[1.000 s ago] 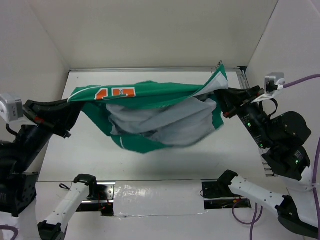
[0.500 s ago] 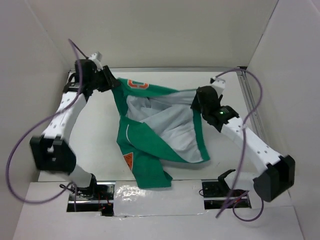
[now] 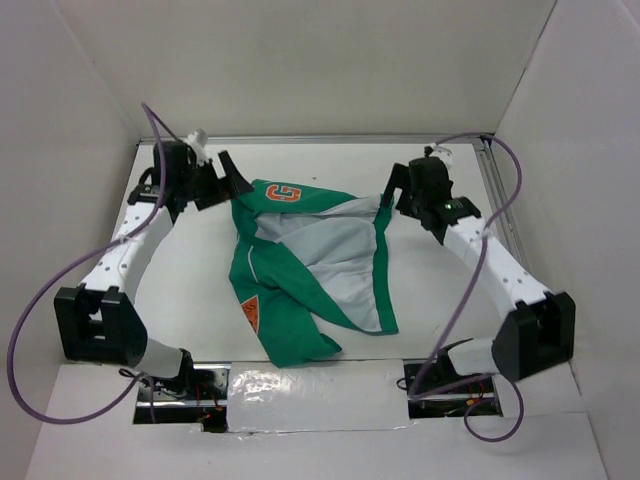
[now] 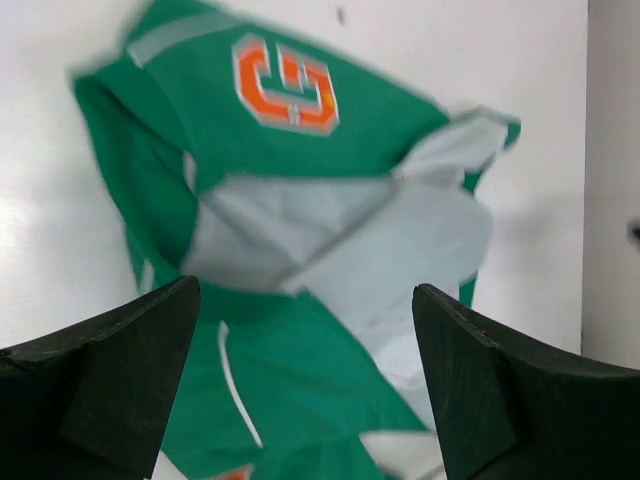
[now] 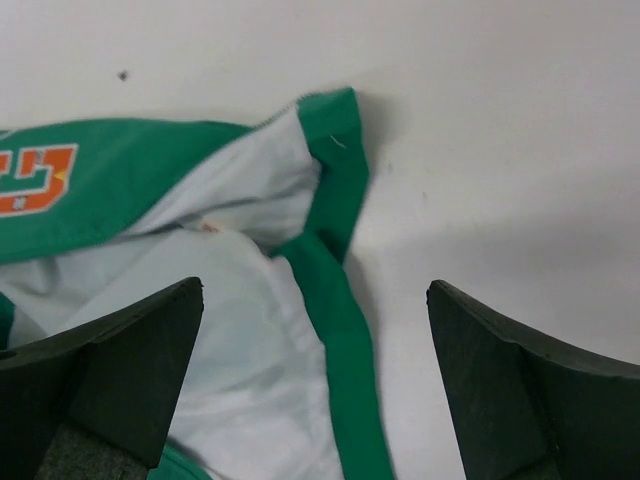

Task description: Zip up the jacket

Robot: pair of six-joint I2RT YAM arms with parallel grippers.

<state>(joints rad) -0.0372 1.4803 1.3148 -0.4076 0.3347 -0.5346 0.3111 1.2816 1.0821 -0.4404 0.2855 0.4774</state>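
The green jacket (image 3: 300,270) lies crumpled on the white table, unzipped, its white lining (image 3: 335,250) facing up. An orange "G" patch (image 3: 283,192) shows near its far left corner and an orange shoulder patch (image 3: 251,312) lower left. My left gripper (image 3: 232,178) hovers open just beyond that far left corner, holding nothing. In the left wrist view the jacket (image 4: 290,350) and the "G" patch (image 4: 285,85) lie beyond the spread left gripper (image 4: 305,290). My right gripper (image 3: 392,195) is open over the far right corner. The right wrist view has the green hem (image 5: 340,310) under the right gripper (image 5: 315,287).
White walls (image 3: 70,120) close in the table on the left, back and right. A metal rail (image 3: 495,190) runs along the right and back edges. Purple cables (image 3: 60,290) loop from both arms. A shiny taped strip (image 3: 300,385) lies by the arm bases.
Both grippers have opened and let go of the jacket, which was stretched between them; it has dropped flat on the table. Both arms have come down near its far corners.
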